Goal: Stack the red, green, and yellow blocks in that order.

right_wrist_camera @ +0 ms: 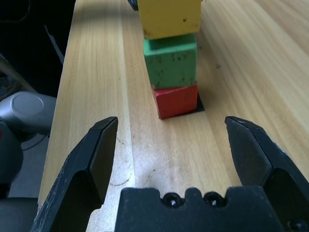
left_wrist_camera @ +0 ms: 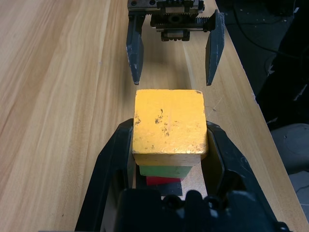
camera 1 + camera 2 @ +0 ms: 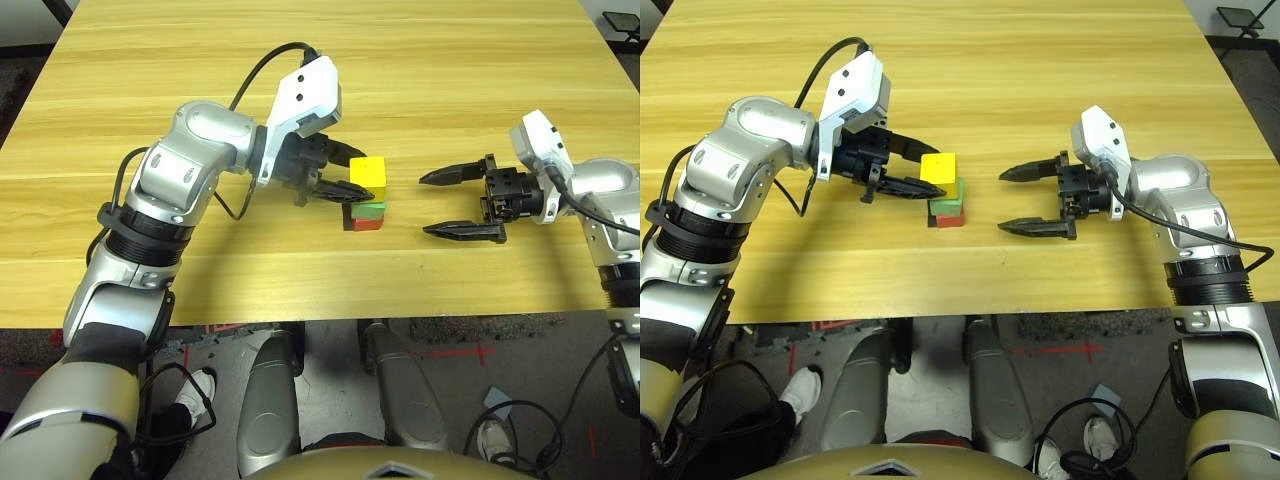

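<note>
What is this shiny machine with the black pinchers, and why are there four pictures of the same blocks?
It is a robot with two silver arms, and each arm ends in a pincher called a gripper. Two pictures come from cameras in its head, looking down at the wooden table. The other two come from small cameras on its wrists, looking along the fingers. On the table is a little tower: the red block at the bottom on a black patch, the green block on it, and the yellow block on top. The left gripper is closed around the yellow block. The right gripper waits beside the tower, open, holding nothing.
</note>
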You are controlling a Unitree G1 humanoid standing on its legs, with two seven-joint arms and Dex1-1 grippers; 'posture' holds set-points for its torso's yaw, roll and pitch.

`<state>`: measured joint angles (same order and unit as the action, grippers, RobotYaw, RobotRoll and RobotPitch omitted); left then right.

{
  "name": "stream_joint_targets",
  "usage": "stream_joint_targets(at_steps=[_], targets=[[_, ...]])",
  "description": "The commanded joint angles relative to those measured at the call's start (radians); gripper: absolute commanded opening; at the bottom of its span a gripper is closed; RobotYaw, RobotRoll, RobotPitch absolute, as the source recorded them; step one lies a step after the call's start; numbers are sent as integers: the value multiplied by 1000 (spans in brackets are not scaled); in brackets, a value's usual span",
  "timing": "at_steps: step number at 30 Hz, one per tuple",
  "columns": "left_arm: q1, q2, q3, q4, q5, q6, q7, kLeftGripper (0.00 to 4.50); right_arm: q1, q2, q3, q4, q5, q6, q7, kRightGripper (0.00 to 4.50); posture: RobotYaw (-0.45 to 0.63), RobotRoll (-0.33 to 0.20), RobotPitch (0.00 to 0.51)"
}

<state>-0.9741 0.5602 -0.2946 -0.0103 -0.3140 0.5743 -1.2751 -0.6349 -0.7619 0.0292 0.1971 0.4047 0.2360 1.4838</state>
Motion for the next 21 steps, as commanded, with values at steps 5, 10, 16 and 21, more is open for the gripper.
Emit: stream_joint_targets(at_steps=[5,10,16,21], targets=[[-3,-8,-22,-7,10,-12,-15,2046,30,-20,-16,-39,14,14,-7,4500,-238,-97,329],[0,-9,-25,-4,13,-13,-14,2046,39,-24,-17,-53,19,25,-11,4500,-240,-99,333],[7,-8,-27,-4,21,-19,-10,2046,35,-23,-17,-52,17,30,-10,4500,-238,-101,334],[13,0,-34,-6,36,-33,-15,2046,30,-21,-15,-50,16,32,-9,4500,-236,-102,335]])
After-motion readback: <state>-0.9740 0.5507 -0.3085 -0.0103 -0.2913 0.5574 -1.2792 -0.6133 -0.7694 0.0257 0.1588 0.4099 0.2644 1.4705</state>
